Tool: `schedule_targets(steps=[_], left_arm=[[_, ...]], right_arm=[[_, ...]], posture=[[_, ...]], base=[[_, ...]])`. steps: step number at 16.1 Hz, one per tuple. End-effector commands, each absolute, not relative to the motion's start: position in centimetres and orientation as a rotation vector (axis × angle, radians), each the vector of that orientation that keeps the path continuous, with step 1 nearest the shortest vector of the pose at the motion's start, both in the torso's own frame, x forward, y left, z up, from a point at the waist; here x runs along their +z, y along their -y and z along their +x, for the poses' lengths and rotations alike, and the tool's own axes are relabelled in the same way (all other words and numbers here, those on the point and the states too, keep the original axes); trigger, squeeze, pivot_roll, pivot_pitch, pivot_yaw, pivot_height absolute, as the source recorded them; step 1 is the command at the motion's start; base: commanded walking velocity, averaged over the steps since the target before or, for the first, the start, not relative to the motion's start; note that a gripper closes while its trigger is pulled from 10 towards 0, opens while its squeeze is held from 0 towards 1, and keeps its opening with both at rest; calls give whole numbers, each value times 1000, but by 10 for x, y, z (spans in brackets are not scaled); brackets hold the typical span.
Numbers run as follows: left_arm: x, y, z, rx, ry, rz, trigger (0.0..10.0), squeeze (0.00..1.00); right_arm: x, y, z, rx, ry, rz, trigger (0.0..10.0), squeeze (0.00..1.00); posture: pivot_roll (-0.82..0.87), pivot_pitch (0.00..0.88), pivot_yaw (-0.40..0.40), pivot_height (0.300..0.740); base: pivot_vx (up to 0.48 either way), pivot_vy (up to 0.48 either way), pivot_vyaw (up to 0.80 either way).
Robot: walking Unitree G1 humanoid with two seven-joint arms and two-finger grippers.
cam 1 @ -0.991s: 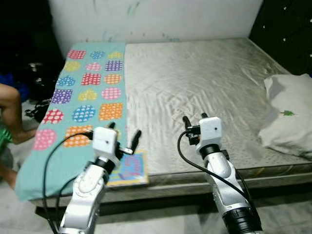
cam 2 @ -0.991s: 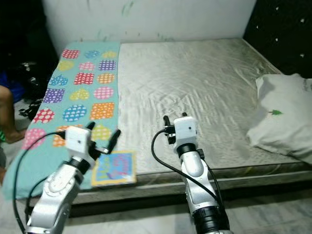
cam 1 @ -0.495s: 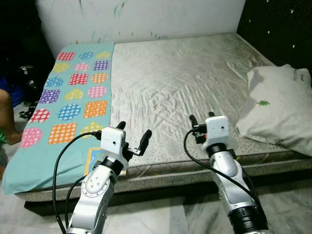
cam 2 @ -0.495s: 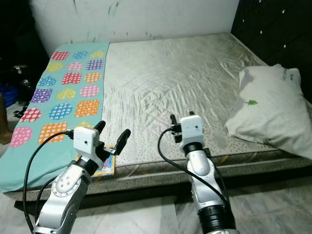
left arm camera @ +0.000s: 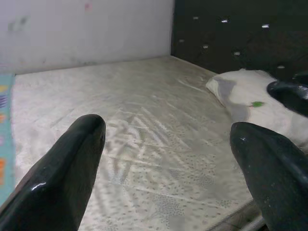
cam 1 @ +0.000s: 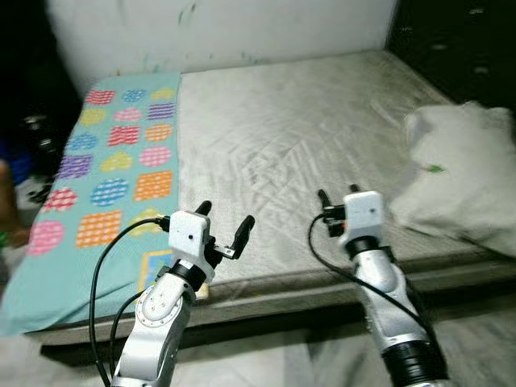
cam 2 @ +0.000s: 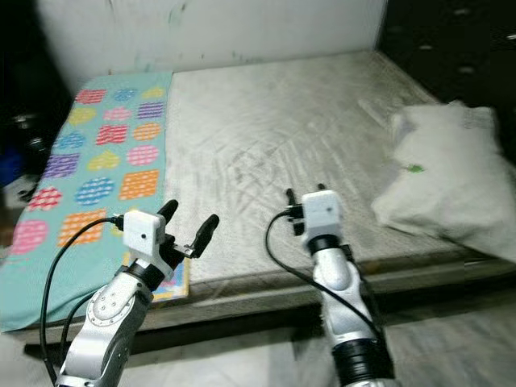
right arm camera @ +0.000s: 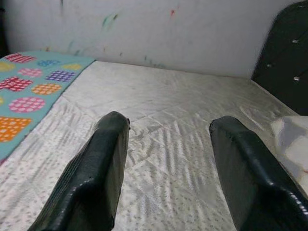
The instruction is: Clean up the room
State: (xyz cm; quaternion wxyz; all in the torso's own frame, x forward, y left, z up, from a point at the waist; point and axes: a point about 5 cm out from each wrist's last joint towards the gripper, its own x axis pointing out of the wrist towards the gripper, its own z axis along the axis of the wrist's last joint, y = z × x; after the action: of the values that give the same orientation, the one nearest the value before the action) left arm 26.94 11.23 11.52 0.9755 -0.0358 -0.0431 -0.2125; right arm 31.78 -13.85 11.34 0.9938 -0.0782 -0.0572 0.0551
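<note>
Pillow (cam 1: 459, 173) is seen at the bed's (cam 1: 282, 137) right edge, long axis running along that edge. Left gripper (cam 1: 224, 224), spread wide and empty, is held farther off; right gripper (cam 1: 337, 196), parted and empty, is judged nearer.

Dim indoor light, with soft motion blur across both head views.

The bed (cam 1: 306, 121) was lit evenly from above and in front, its grey cover catching a mild sheen along the wrinkles, while the left margin and the dark headboard (cam 1: 451, 32) sank into near black. The white pillow (cam 1: 459, 181) was smeared and slightly overexposed, its edges indistinct. The patterned blanket (cam 1: 113, 161) kept its colours but lost crispness. In the wrist views the black fingers (left arm camera: 57, 178) sat close and out of focus, with small glossy highlights, and the bed behind them was sharper. The wall (right arm camera: 144, 29) looked flat and pale, with no hard shadows.
</note>
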Motion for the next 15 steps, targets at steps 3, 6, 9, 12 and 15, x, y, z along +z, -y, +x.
schedule_targets(steps=[3,6,9,12,15], left_arm=[[117,-117,270,-420,94,-61,10000,0],[116,-117,270,-420,92,-58,10000,0],[112,-120,274,-354,65,-24,10000,0],[112,-121,275,-330,64,-7,10000,0],[112,-124,274,-300,72,9,10000,0]], right_arm=[[116,131,319,126,129,-147,10000,0],[117,131,320,127,132,-149,10000,0],[117,132,320,125,134,-149,10000,0],[119,132,320,122,145,-142,10000,0],[127,137,320,115,177,-103,10000,0]], posture=[[-54,71,22,740],[-56,63,23,740],[-56,63,23,740],[-54,63,21,740],[-48,57,15,740]], base=[[300,0,0],[295,0,0],[95,0,0],[0,0,0],[0,0,0]])
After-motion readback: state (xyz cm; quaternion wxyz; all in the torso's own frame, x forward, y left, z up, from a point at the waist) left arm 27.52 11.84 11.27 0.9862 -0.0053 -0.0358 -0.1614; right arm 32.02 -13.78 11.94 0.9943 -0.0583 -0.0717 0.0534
